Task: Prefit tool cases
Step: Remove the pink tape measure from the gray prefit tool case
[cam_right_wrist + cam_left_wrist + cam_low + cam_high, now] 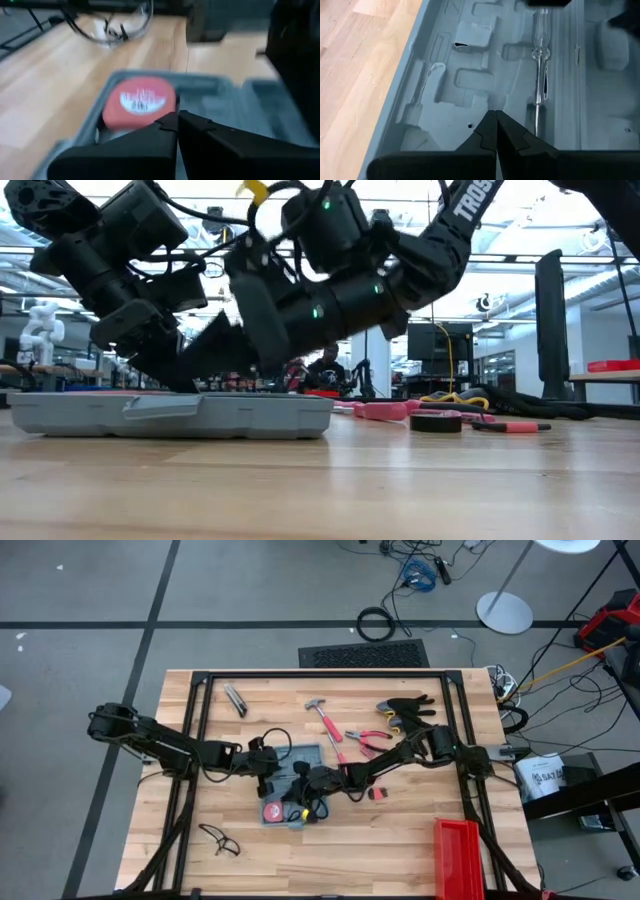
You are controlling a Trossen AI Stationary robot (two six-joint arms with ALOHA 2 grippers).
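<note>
Both end effectors closed over wooden table (pixel 400 840).

Both arms crowd tool case (pixel 300 775); table front (pixel 340 860) free

An overhead camera looks straight down on the whole desk (pixel 330 840) and both arms, while a desk-level camera faces across the boards into the room behind. Each wrist camera sits close above the open tool case (pixel 485 75), which all four views share.
</note>
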